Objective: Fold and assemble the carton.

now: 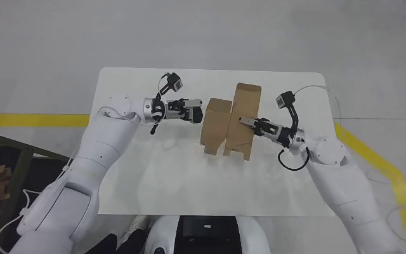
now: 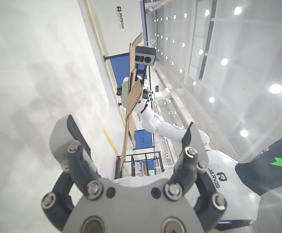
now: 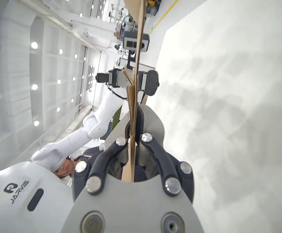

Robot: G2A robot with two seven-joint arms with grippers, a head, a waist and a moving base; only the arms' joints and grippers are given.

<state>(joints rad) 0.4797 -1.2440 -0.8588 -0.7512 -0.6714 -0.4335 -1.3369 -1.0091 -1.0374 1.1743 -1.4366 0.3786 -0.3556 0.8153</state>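
Pinches the carton by its right panel in the right gripper, raised above the middle of the table to steady it; holds the left gripper spread wide and empty just left of it, likely ready to pull it apart

White rectangular table on grey floor

Dark printed lettering beside a round logo is seen on a white wall, upper middle of the frame.
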